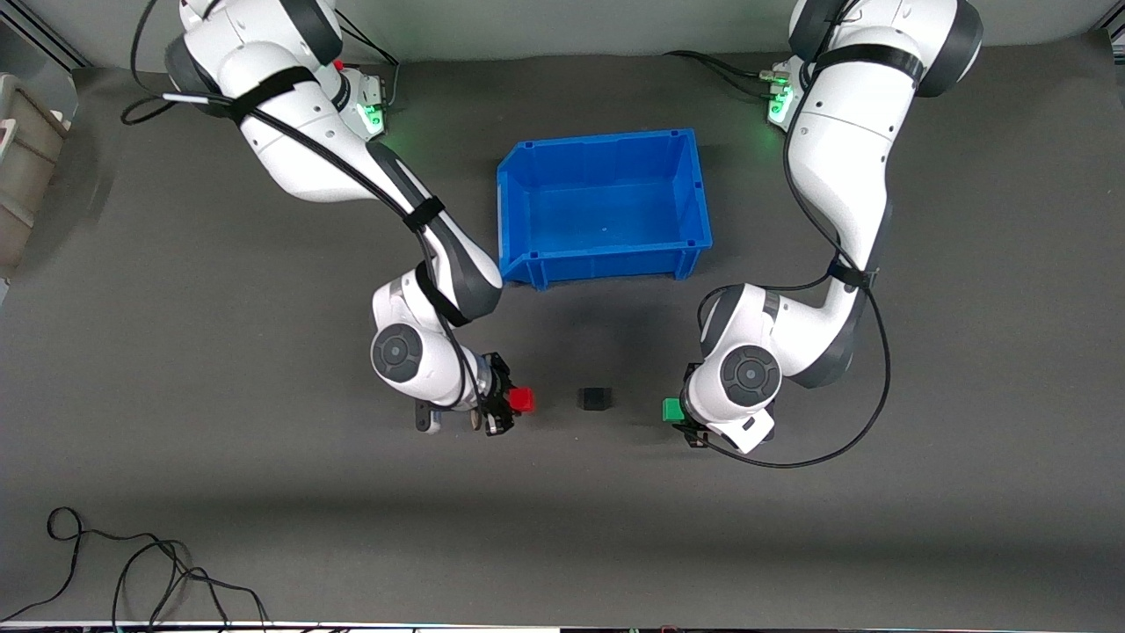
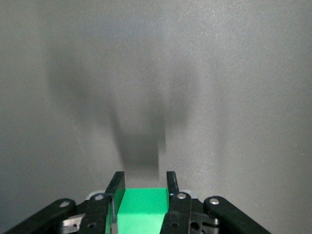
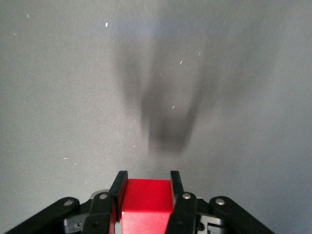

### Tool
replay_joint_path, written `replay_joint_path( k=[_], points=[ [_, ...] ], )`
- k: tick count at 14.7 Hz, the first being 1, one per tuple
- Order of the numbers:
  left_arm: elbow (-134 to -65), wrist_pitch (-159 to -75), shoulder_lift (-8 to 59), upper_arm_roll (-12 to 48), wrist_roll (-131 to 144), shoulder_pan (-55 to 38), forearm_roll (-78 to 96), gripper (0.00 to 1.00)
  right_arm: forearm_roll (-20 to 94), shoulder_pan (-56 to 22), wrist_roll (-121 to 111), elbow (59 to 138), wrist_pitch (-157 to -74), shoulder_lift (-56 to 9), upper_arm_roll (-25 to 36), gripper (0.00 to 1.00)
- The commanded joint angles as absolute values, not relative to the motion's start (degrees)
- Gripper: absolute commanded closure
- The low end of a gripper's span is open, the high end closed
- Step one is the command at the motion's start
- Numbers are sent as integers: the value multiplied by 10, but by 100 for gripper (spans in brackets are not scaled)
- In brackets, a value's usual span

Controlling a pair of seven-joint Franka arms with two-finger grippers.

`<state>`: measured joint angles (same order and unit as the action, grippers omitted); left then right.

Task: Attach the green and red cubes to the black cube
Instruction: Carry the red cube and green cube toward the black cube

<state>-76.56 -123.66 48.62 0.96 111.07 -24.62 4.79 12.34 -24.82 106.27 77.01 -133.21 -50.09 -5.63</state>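
Note:
The black cube (image 1: 595, 399) sits on the dark table, nearer to the front camera than the blue bin. My right gripper (image 1: 507, 406) is shut on the red cube (image 1: 521, 400), held beside the black cube toward the right arm's end of the table. In the right wrist view the red cube (image 3: 146, 197) is clamped between the two fingers above bare table. My left gripper (image 1: 684, 418) is shut on the green cube (image 1: 672, 410), beside the black cube toward the left arm's end. In the left wrist view the green cube (image 2: 142, 207) sits between the fingers.
An empty blue bin (image 1: 527, 189) stands at the middle of the table, farther from the front camera than the cubes. Loose black cables (image 1: 132, 571) lie near the table's front edge at the right arm's end. A beige object (image 1: 22, 158) sits at that end.

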Motion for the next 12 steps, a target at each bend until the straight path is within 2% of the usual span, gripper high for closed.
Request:
replay_joint_path(
  k=[1, 7, 12],
  points=[
    [-749, -1239, 497, 1, 1163, -276, 53, 93, 129, -262, 1101, 724, -1328, -530, -47, 100],
    [-750, -1269, 503, 1, 1190, -302, 52, 92, 125, -286, 1143, 721, -1328, -546, -45, 100],
    [-749, -1275, 505, 1, 1206, -308, 50, 92, 71, -306, 1196, 717, -1328, -566, -44, 100]
  ],
)
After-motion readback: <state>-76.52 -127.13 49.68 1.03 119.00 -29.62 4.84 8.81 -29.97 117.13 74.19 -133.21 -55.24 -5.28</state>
